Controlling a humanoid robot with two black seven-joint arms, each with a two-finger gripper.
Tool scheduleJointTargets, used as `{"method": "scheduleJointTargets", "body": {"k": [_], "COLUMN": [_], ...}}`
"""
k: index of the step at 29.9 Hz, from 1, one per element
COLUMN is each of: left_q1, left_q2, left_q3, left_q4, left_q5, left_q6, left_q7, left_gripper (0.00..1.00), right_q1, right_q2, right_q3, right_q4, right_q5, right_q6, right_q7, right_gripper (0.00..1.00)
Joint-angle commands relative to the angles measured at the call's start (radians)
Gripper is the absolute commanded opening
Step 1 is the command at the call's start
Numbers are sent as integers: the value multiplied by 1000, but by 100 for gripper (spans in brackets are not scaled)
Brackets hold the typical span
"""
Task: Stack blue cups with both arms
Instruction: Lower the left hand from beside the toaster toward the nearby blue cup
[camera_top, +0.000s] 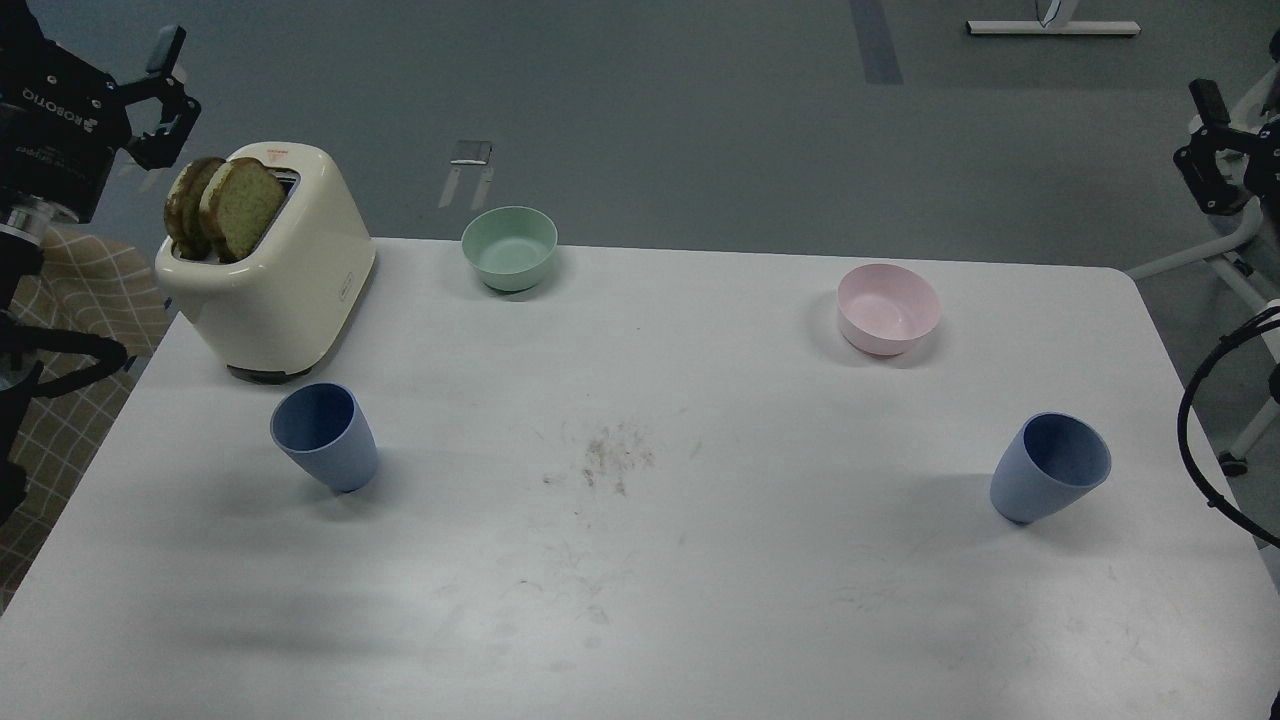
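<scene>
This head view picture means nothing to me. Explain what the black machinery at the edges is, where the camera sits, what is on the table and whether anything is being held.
The camera sits in a humanoid robot's head, looking forward and down at a white table. The black parts at the edges are its two arms. Each ends in a two-finger gripper: the left gripper at top left, fingers apart and empty, and the right gripper at top right, partly cut off, so its state is unclear. Nothing is held.

On the table stand two blue cups, the left blue cup and the right blue cup, far apart and not yet stacked. Behind them are a cream toaster with bread slices in it, a green bowl and a pink bowl.
</scene>
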Motion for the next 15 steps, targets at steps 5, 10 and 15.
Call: {"method": "scheduleJointTargets", "body": {"k": [5, 10, 15], "left_q1": [-11, -32, -40], "left_q2": [3, 0, -36], "left_q3": [-9, -9, -14], "left_q4": [30, 34, 33], "left_q5": [-7, -6, 2], "left_q6": [-3, -8, -11], "left_q7": [10, 146, 170], "left_gripper": [98, 97, 98], "right_q1": [-8, -11, -14], "right_q2": [-32, -32, -29], "right_q3": [9, 12, 10], "right_q4": [-4, -9, -7], "right_q5": [0, 0, 1], "right_q6": [0, 0, 0], "right_q7": [-3, -5, -1], "right_gripper": [100, 100, 100]}}
